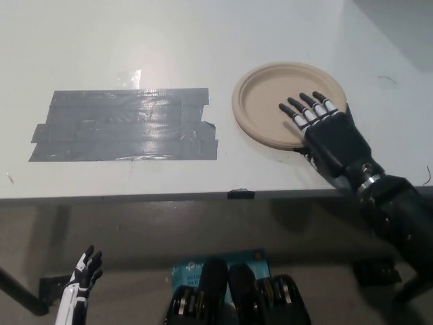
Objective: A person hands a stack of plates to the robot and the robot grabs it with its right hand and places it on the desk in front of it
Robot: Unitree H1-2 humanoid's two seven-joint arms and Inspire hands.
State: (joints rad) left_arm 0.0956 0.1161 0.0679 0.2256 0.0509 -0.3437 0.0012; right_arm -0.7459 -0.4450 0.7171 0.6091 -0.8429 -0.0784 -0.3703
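Plates (265,100) on desk (135,40), right hand (328,128) atop

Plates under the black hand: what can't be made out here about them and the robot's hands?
- Plates: the head view looks steeply down, so only the top one shows; their number is hidden.
- Right hand: lies over the plates' near edge; it is open, not gripping them.
- Left hand: small, low at lower left; its arm is cut off by the bottom edge.
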